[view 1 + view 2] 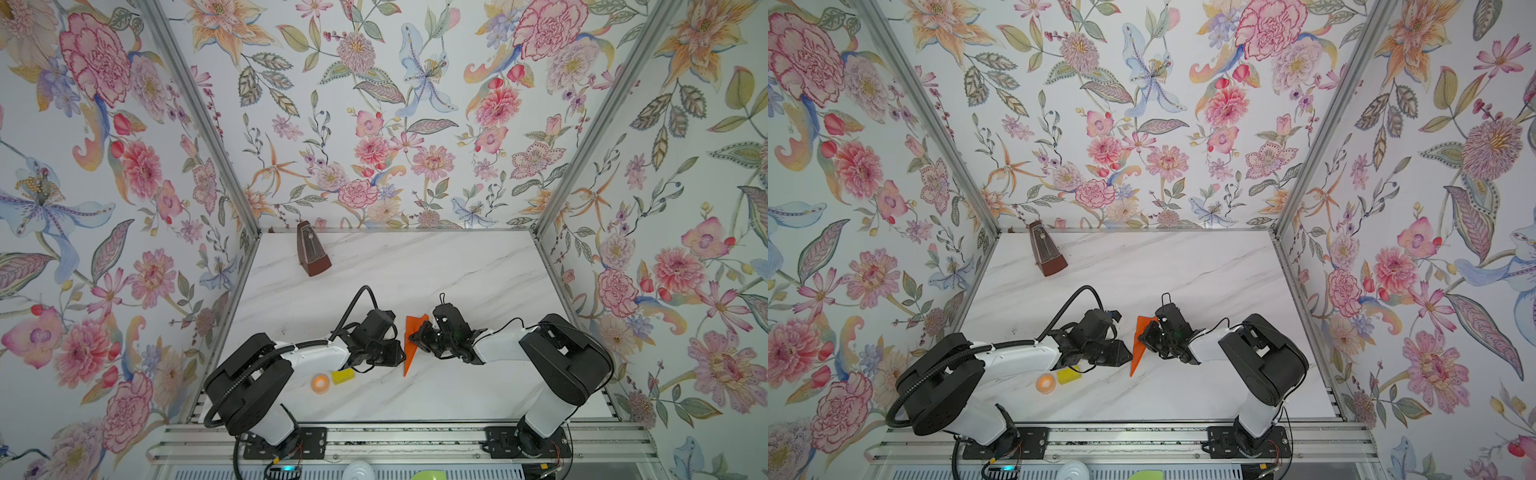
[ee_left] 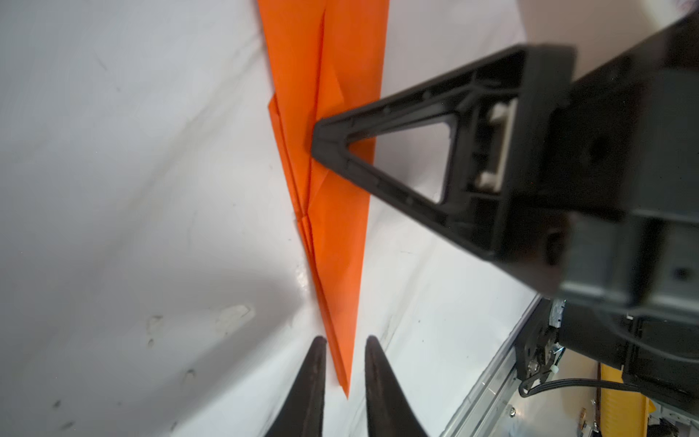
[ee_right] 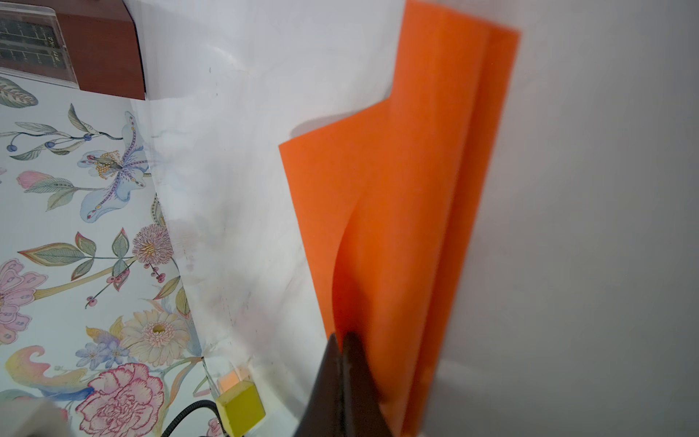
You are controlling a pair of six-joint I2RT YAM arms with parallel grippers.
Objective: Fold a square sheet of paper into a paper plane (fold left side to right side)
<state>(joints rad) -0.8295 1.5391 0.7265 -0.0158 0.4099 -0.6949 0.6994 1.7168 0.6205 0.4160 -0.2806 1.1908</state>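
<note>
- Nearest the front edge of the white marble desk [image 1: 457, 270], an orange tape ring [image 1: 320, 382] and a yellow block [image 1: 343, 376] sit just beside each other, partly under the left arm [image 1: 311, 353].
- Just beyond them, around the middle of the desk, lies the paper plane [image 2: 333, 234], bright orange and folded into a narrow dart. In both top views its sharp point faces the front edge and its wide end [image 1: 412, 326] faces the back wall.
- The left jaws stand at that near point. In the left wrist view the two dark fingertips [image 2: 316, 363] are a little apart, with the plane's tip lying in the gap. They have no hold on it, and a sliver of desk shows at each side of the tip.
- Farther along the plane, the right jaws reach in from the right arm [image 1: 498, 345]. In the right wrist view the fingertips [image 3: 353, 348] are pressed together on the edge of one paper flap, which curls up off the layers beneath. In the left wrist view their tip meets the plane at its centre crease.
- The rest of the plane lies flat on the desk, with its creases and stacked layers showing.
- Well apart, at the back left of the desk, a brown metronome [image 1: 312, 251] stands close to the floral wall [image 1: 374, 124].
</note>
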